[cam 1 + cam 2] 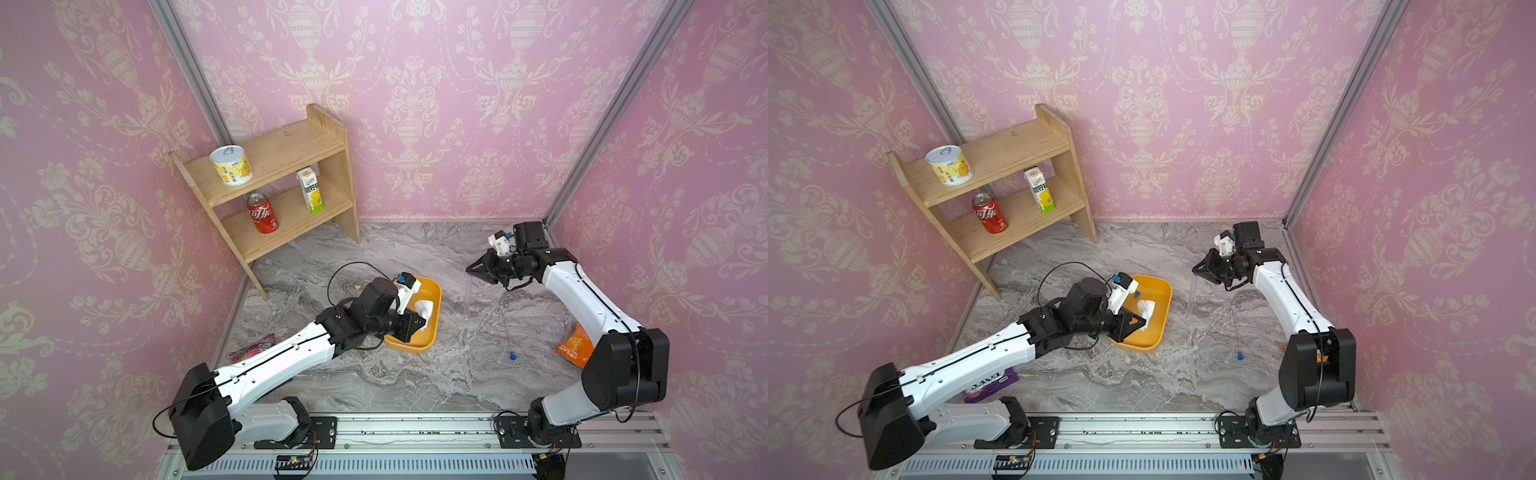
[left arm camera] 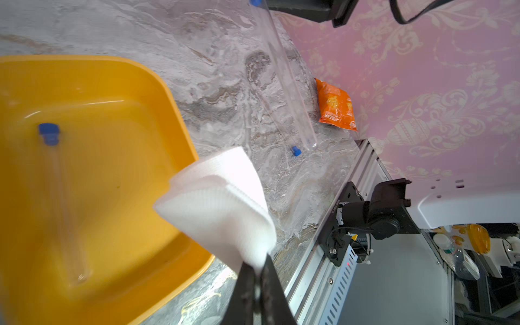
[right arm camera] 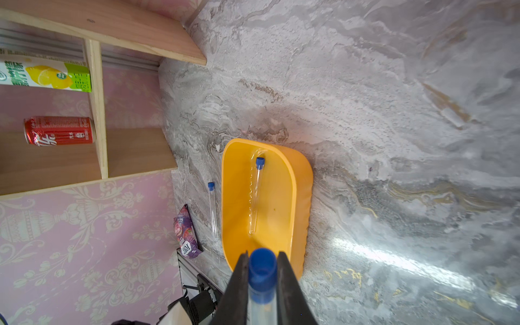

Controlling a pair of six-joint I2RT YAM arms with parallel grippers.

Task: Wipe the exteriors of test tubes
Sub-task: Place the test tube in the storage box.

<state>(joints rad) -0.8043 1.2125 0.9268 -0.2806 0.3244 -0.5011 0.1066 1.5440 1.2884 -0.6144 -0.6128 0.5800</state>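
The right jaws clamp a test tube point(image 3: 260, 295) by its capped end, so its bare length hangs free over the counter point(image 1: 415, 374), apparently for the pad point(image 2: 222, 202) pinched in the left jaws above the tray point(image 2: 112, 168) holding another tube point(image 3: 256, 194).
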